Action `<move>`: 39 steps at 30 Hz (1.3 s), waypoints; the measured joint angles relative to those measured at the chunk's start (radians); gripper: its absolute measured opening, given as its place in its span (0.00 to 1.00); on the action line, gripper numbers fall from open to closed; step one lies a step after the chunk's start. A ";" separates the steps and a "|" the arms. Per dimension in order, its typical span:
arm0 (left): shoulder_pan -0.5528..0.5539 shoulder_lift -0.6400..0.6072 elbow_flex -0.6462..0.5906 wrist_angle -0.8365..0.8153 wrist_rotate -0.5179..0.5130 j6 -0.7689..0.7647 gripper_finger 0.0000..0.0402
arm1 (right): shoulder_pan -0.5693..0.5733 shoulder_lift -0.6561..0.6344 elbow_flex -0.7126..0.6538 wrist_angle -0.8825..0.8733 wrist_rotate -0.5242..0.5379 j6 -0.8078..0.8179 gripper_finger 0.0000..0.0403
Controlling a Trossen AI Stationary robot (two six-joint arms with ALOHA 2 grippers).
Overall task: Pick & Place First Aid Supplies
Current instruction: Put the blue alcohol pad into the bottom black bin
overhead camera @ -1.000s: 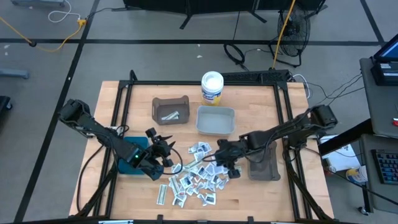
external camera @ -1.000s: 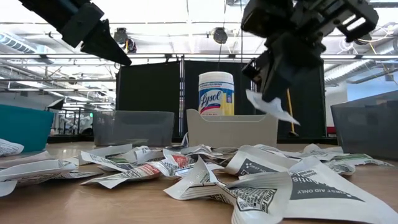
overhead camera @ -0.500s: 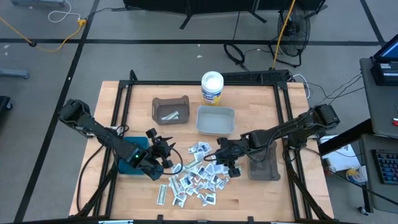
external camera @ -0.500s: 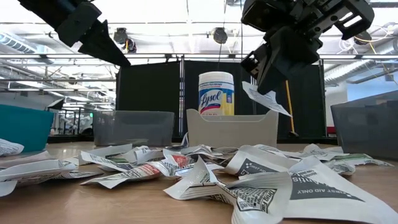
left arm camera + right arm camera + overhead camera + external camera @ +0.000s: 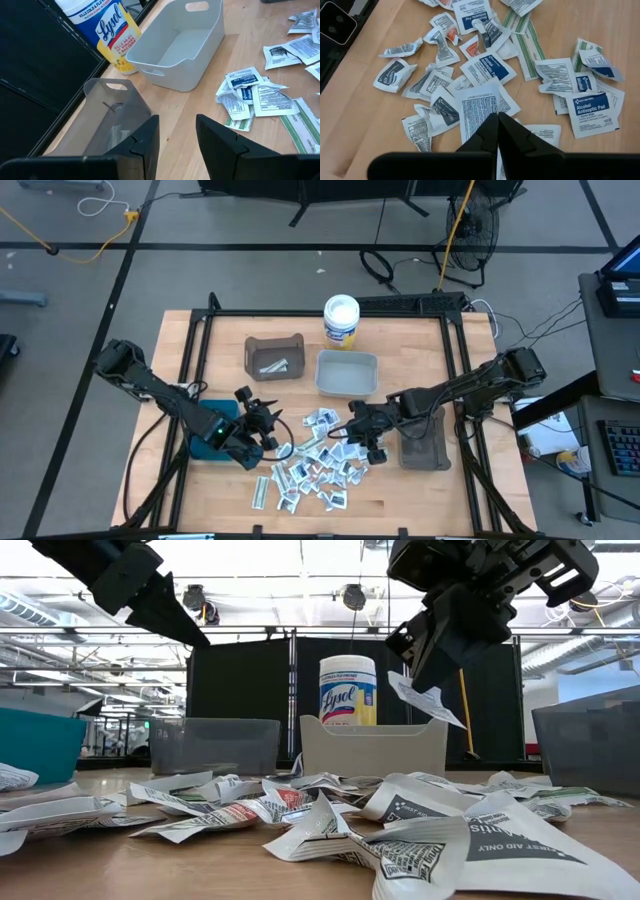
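Above scattered white paper packets [image 5: 315,470] | right pincer [image 5: 425,680] pinches one flat white printed packet [image 5: 428,702] aloft | left pincer [image 5: 176,131] hovers, narrowly parted, holding nothing

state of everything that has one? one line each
Right gripper: shut on a packet, raised above the pile.
Left gripper: open, empty.
Pile: loose on the table.
Grey bin: empty.
Brown bin: holds packets.
Lysol tub: upright, lid closed.

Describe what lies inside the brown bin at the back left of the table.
In the high view, the brown bin holds a couple of pale first aid packets. The left wrist view shows faint shapes through its wall; their print cannot be seen.
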 joint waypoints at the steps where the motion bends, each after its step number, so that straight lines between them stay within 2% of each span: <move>1: 0.000 0.000 0.000 0.000 0.000 0.000 0.33 | 0.000 0.000 0.000 0.000 0.000 0.000 0.00; 8: 0.000 0.000 0.000 0.000 0.000 0.000 0.33 | 0.000 -0.005 0.000 -0.013 0.000 -0.017 0.00; 14: 0.000 0.000 0.000 0.001 0.000 0.000 0.33 | -0.008 -0.089 0.002 -0.132 0.009 -0.015 0.00; 18: 0.000 0.000 0.000 0.004 0.000 0.000 0.33 | -0.007 -0.173 0.002 -0.264 0.083 0.016 0.00; 31: 0.000 0.000 0.000 0.007 0.000 -0.047 0.33 | 0.035 -0.475 0.002 -0.763 0.263 0.364 0.00; 39: 0.000 0.000 0.000 0.008 0.024 -0.074 0.33 | 0.109 -0.559 -0.080 -0.818 0.288 0.526 0.00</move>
